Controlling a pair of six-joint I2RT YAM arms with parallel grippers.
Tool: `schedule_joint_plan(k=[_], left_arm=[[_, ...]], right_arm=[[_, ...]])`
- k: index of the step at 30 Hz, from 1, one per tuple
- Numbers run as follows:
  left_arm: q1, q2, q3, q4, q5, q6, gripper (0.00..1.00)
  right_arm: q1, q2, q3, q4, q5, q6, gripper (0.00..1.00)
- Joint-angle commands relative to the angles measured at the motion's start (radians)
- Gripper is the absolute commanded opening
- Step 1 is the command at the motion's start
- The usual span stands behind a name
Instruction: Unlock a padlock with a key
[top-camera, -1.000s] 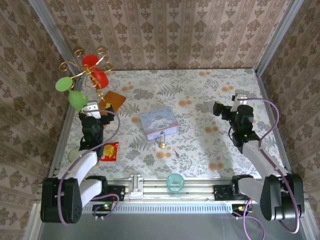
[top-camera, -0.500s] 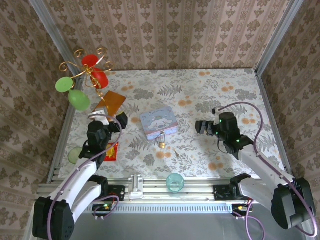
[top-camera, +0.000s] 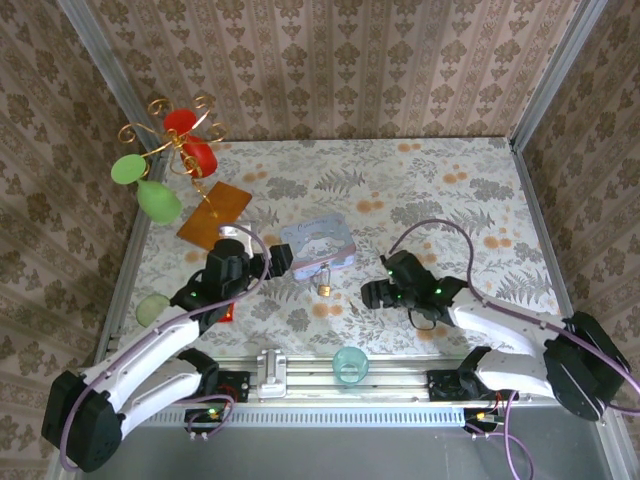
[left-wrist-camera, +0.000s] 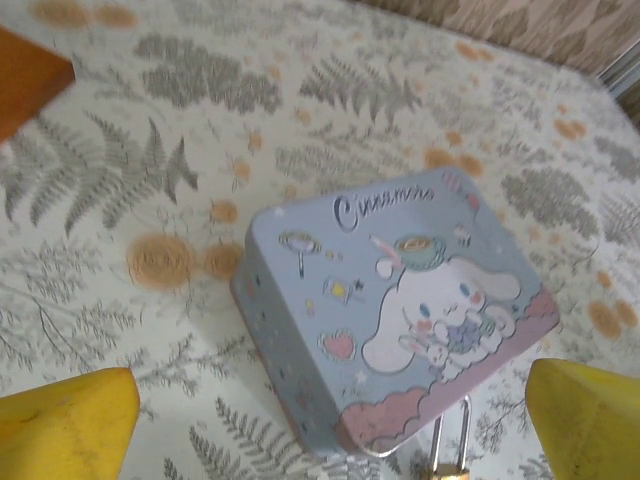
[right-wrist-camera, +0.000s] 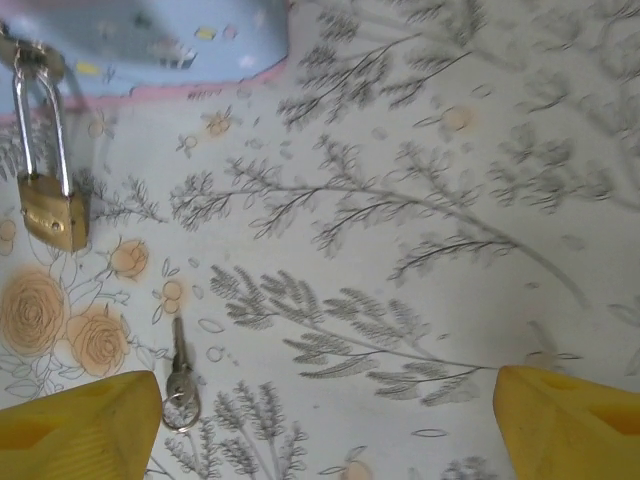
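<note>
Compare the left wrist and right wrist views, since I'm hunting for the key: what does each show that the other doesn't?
Left wrist, not right: the tin's cartoon lid and an orange card's corner. Right wrist, not left: the key lying on the tablecloth, and the padlock's whole brass body. Both: the padlock's shackle at the tin's front edge, and the floral tablecloth.

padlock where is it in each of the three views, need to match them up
Top external: the padlock lies near the centre, at the near edge of the pale blue tin.
Left wrist: the padlock is at the bottom edge, right of centre, cut off by the frame, just below the tin.
Right wrist: the padlock is at upper left, its shackle running up to the tin.
Shared landmark: the tin.
</note>
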Motion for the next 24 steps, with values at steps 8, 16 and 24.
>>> schedule_joint_plan(k=[8, 16, 24], left_arm=[[-0.09, 0.123, 0.075, 0.0, -0.034, -0.083, 0.98], [-0.106, 0.18, 0.074, 0.039, -0.016, -0.098, 0.94], [-0.111, 0.199, 0.074, 0.051, -0.019, -0.11, 0.94]], right_arm=[[0.122, 0.166, 0.056, 0.1, -0.051, 0.054, 0.64], [0.133, 0.251, 0.057, 0.171, -0.088, 0.041, 0.49], [0.152, 0.304, 0.094, 0.117, -0.052, 0.012, 0.41]])
